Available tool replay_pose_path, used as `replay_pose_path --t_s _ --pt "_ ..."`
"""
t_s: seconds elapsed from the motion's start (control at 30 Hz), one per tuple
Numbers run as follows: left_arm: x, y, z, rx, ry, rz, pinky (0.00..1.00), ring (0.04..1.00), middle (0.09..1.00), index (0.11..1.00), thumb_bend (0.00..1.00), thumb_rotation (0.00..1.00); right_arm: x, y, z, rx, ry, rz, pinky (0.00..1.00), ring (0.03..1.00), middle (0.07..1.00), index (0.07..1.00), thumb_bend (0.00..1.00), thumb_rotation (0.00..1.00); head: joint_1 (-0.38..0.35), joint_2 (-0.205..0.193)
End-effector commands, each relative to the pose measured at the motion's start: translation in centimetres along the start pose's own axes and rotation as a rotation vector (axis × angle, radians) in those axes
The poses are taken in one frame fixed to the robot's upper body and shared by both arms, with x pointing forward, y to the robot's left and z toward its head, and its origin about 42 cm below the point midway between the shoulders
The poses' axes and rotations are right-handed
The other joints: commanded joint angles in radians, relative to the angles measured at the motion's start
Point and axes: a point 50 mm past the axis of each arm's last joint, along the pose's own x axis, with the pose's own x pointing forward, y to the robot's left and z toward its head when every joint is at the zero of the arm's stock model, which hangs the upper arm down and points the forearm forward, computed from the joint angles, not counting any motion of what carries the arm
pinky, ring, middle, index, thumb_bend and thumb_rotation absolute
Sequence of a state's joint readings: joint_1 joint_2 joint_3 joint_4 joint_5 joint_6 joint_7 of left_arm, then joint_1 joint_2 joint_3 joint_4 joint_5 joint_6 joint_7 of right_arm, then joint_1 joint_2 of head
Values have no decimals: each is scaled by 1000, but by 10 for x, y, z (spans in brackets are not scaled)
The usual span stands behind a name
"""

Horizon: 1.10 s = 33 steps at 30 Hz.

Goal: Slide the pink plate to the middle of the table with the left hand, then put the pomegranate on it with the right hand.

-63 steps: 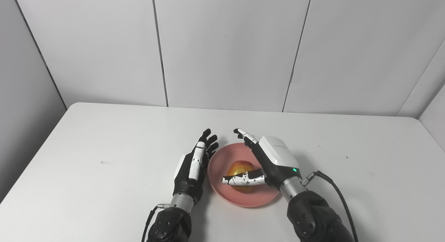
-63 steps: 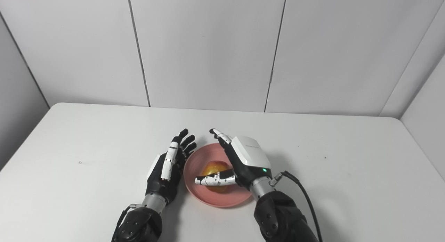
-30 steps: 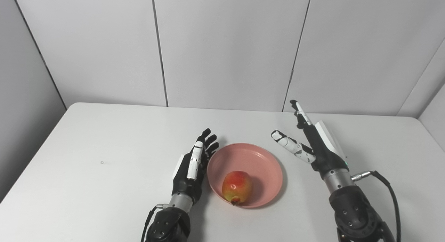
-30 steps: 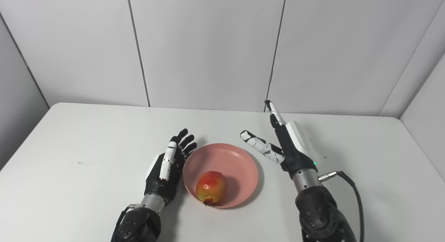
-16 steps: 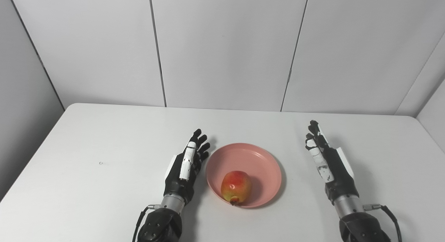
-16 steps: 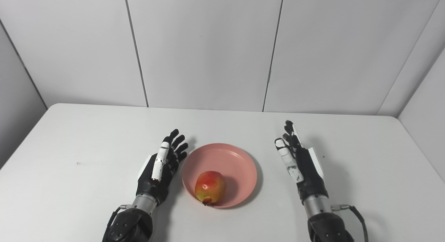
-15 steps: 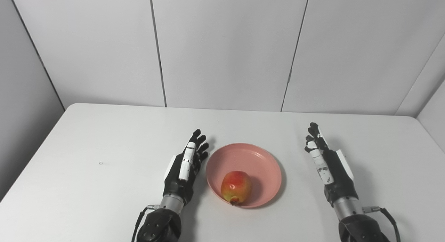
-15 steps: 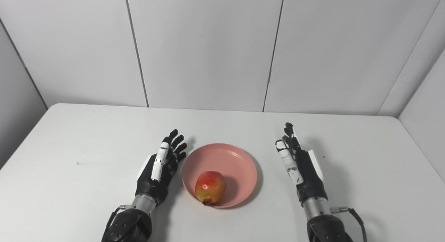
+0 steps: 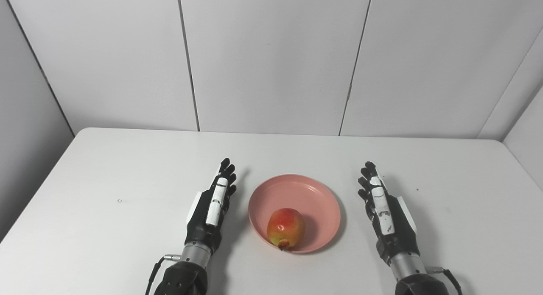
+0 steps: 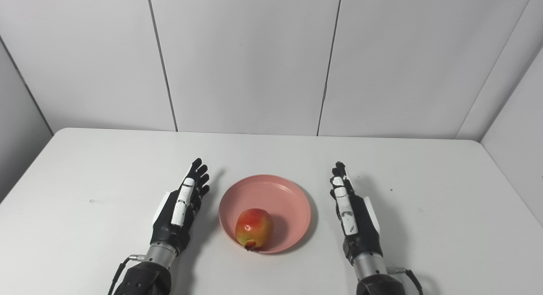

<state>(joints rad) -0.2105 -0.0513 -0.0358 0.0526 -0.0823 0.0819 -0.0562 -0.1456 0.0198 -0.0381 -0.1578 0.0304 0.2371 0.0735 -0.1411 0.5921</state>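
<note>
Fingers [image 9: 225, 170] of the left hand [image 9: 210, 212] and of the right hand [image 9: 388, 216] are straight and released, holding nothing, above the white surface [image 9: 106, 227]. Between them, clear of both, sits the round pink plastic plate [image 9: 316, 197], with the red-yellow pomegranate [image 9: 286, 227] resting in its near half. Judged complete; the best finish is keeping both hands off the plate.

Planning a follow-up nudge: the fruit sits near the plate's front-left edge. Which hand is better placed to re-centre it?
Probably the left hand: open, beside the pink plate, nearer the pomegranate. The right hand is open too, farther away.
</note>
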Motion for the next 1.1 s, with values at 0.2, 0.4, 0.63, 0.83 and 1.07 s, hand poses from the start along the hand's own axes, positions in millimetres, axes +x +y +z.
replay_pose_path --t_s 0.2,0.4,0.63,0.83,1.07 --pt "6 -1 15 5 -97 -21 1000 1000 1000 1000 438 1000 1 14 11 11 -77 19 995 988 998 991 313 1000 -19 -8" --pt "7 2 12 -1 -85 -24 1000 1000 1000 1000 434 1000 2 17 8 19 -75 21 1000 992 1000 993 294 1000 -23 -11" --pt "8 0 11 0 -79 -30 1000 1000 1000 1000 429 1000 2 16 7 11 -76 23 1000 992 1000 996 299 1000 -17 -12" --pt "8 -1 10 7 -79 -29 1000 1000 1000 1000 439 1000 2 14 7 10 -77 26 1000 992 999 993 292 1000 -13 -12" --pt "7 -1 11 12 -78 -31 1000 1000 1000 1000 437 1000 2 14 8 11 -72 24 1000 992 1000 993 301 1000 -14 -12"
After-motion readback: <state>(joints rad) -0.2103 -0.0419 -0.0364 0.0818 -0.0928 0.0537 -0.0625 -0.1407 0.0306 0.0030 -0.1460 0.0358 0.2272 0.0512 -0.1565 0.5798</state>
